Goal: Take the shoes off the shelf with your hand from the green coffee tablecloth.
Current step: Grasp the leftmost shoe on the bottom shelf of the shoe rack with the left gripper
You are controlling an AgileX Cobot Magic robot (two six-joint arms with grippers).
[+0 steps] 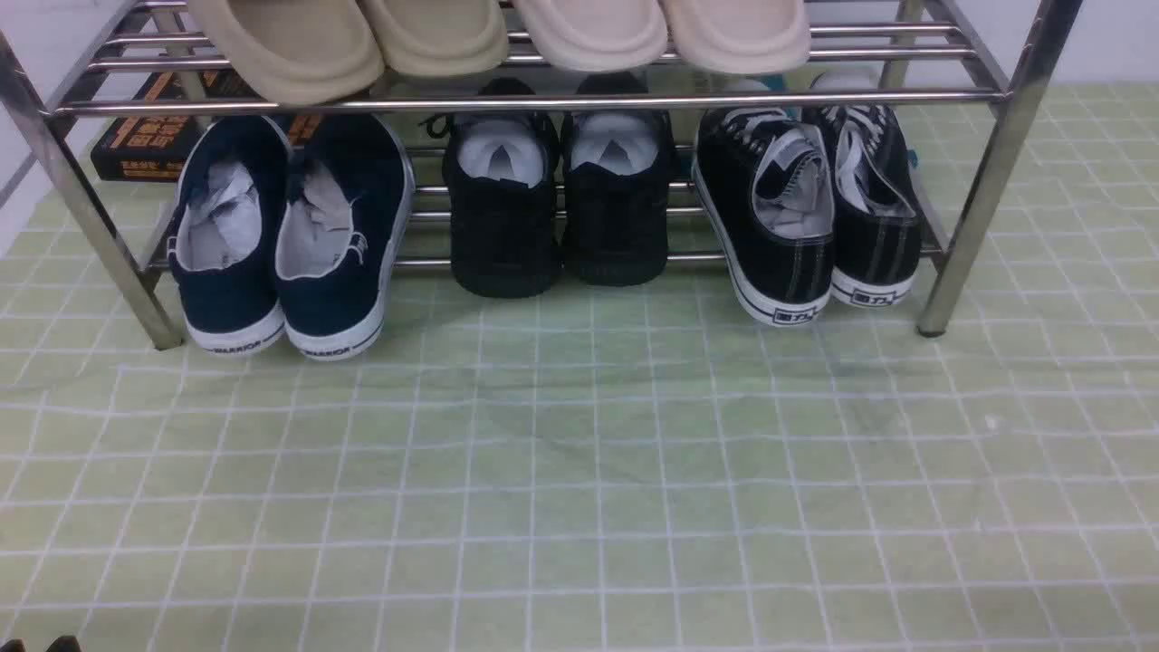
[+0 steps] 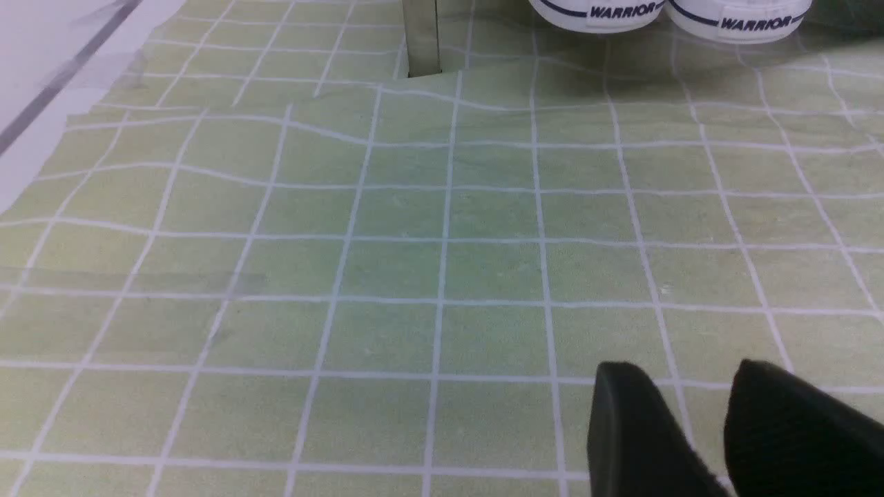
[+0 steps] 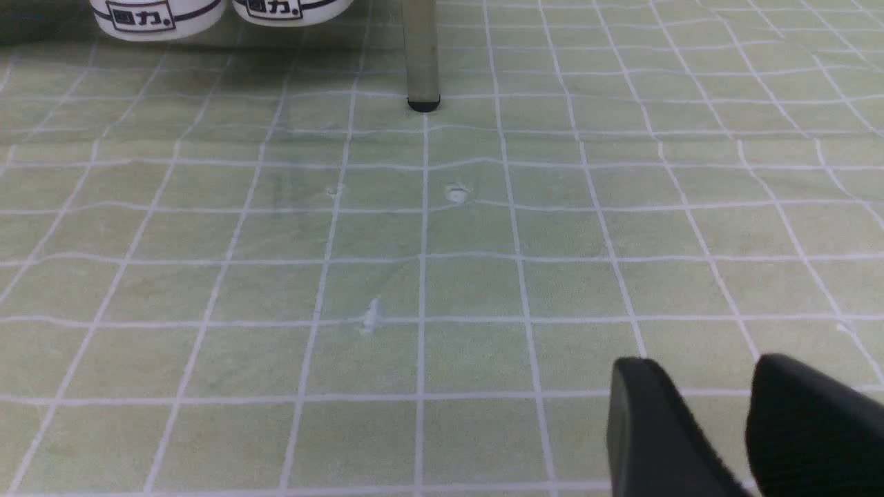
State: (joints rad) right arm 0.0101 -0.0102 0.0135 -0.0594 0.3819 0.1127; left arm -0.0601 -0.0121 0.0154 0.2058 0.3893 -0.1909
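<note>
The navy slip-on shoes (image 1: 290, 235) with white "WARRIOR" soles stand side by side at the left end of the chrome shelf's (image 1: 543, 101) lower tier, heels toward me. Their soles also show in the left wrist view (image 2: 690, 14), beside a shelf leg (image 2: 421, 38). The pale green gridded tablecloth (image 1: 579, 471) lies under everything. My left gripper (image 2: 690, 376) hangs low over bare cloth, well short of the shoes, open by a narrow gap and empty. My right gripper (image 3: 701, 373) is the same, over cloth near the shelf's right leg (image 3: 421, 55).
All-black knit shoes (image 1: 561, 199) sit mid-tier and black lace-up sneakers (image 1: 815, 217) at the right; their white soles show in the right wrist view (image 3: 159, 17). Beige slippers (image 1: 489, 36) lie on the upper tier. A black box with orange print (image 1: 145, 136) stands behind the shelf's left end.
</note>
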